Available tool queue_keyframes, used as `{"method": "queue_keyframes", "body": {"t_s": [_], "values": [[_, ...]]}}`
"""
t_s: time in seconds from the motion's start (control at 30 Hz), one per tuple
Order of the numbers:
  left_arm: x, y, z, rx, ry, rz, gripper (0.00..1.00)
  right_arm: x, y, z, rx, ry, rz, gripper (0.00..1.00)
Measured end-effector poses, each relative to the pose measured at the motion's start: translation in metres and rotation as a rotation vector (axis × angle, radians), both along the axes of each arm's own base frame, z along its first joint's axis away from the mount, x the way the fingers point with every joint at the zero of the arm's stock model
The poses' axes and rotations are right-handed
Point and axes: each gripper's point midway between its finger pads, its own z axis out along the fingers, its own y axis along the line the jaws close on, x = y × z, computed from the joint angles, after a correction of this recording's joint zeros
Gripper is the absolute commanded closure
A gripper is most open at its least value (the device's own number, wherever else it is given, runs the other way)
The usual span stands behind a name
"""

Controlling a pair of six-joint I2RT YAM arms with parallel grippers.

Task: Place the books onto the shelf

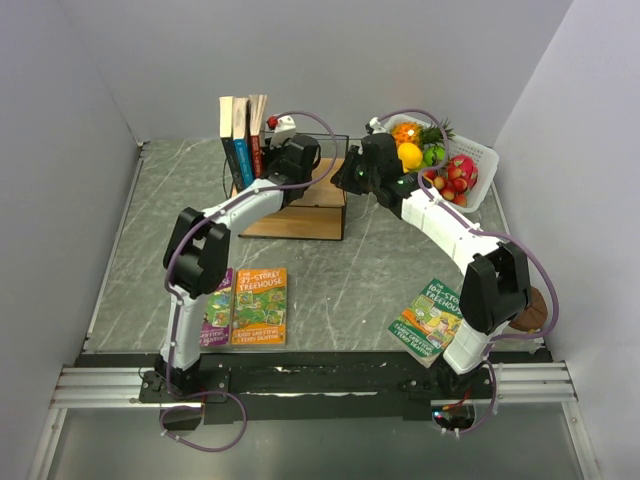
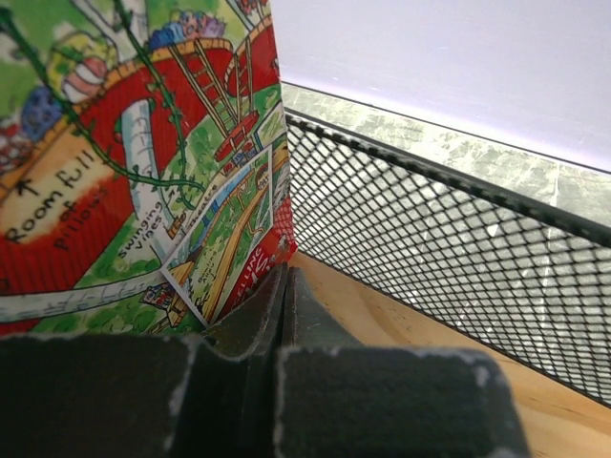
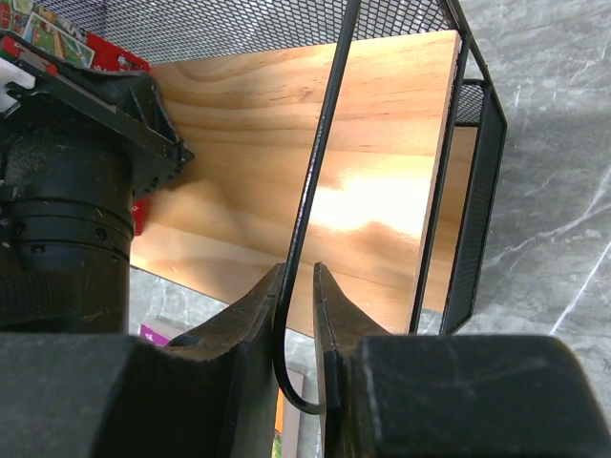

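Grey marbled table (image 1: 370,270), pale walls (image 1: 300,60): your right gripper (image 3: 299,286) pinches the shelf (image 1: 318,208) by its wire frame. Your left gripper (image 2: 286,286), closed on nothing, sits beside books (image 1: 243,135) standing on the shelf; others lie flat before it.

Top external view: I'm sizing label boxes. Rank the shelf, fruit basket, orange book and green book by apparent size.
shelf
fruit basket, slightly smaller
orange book and green book: look alike, so unranked
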Motion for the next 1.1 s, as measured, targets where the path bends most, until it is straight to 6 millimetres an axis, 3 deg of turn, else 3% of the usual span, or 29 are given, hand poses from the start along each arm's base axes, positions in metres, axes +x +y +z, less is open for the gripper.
{"method": "queue_keyframes", "body": {"t_s": [0.23, 0.43, 0.8, 0.87, 1.1], "values": [[0.000, 0.001, 0.000, -0.035, 0.004, -0.014, 0.96, 0.000, 0.000, 0.000, 0.003, 0.002, -0.001, 0.75], [-0.006, -0.008, 0.004, -0.081, 0.023, -0.083, 0.93, 0.000, -0.001, 0.000, 0.002, 0.002, -0.004, 0.59], [-0.022, -0.027, 0.059, -0.140, -0.059, -0.164, 0.92, 0.000, -0.003, 0.001, -0.005, 0.000, -0.009, 0.40], [-0.024, -0.030, 0.062, -0.143, -0.063, -0.171, 0.91, -0.002, -0.005, 0.004, -0.006, -0.002, -0.010, 0.35], [-0.028, -0.037, 0.065, -0.140, -0.065, -0.187, 0.89, -0.010, -0.011, 0.034, 0.010, -0.059, -0.019, 0.32]]}}
